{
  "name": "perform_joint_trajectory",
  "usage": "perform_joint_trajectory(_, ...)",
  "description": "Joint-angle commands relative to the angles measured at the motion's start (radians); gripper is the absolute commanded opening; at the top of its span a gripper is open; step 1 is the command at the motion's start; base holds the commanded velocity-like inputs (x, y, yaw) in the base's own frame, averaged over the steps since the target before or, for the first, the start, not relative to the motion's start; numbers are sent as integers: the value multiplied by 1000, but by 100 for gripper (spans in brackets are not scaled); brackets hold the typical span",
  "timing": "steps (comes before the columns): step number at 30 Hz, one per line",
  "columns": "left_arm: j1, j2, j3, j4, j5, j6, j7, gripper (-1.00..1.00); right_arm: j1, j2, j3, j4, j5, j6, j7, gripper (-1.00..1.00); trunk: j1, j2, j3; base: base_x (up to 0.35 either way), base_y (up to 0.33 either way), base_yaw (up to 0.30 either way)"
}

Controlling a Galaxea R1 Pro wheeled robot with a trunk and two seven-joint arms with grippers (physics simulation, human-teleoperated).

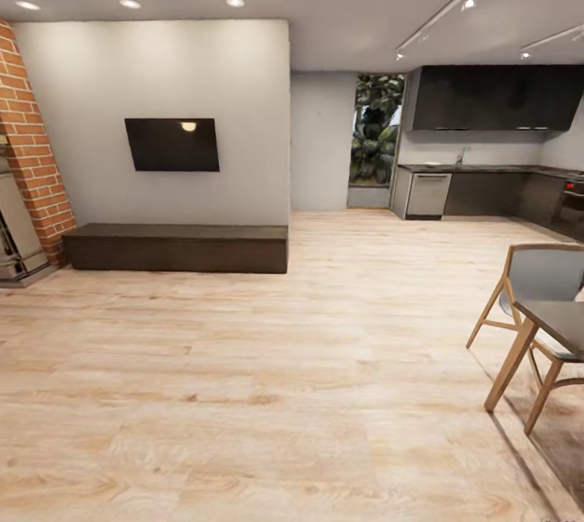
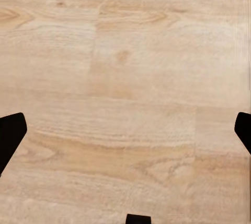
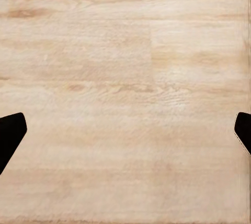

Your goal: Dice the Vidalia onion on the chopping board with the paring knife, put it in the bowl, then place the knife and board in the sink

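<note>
Wooden floor (image 1: 243,392) — distant countertop (image 1: 478,169)

Pale wood-plank floor (image 1: 243,392); on it: low dark bench (image 1: 176,247), wooden chair (image 1: 531,295), table (image 1: 551,344).

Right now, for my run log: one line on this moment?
phase: in transit | kitchen countertop: far right | left pincer: open, empty | right pincer: open, empty | below: wood floor

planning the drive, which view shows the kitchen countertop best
The head view: the countertop runs along the far wall at right, beyond the floor. Both wrist views look down at floor planks between open pincer fingers.
</note>
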Motion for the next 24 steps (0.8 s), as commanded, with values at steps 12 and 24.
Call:
perform_joint_trajectory(12,0,0,0,0,0,-3,2,100,-1,0,0,0,0,-3,-3,100,1,0,-1,320,0,-184)
perform_joint_trajectory(24,0,0,0,0,0,-2,2,100,-1,0,0,1,1,-3,-3,100,1,0,-1,320,0,-3)
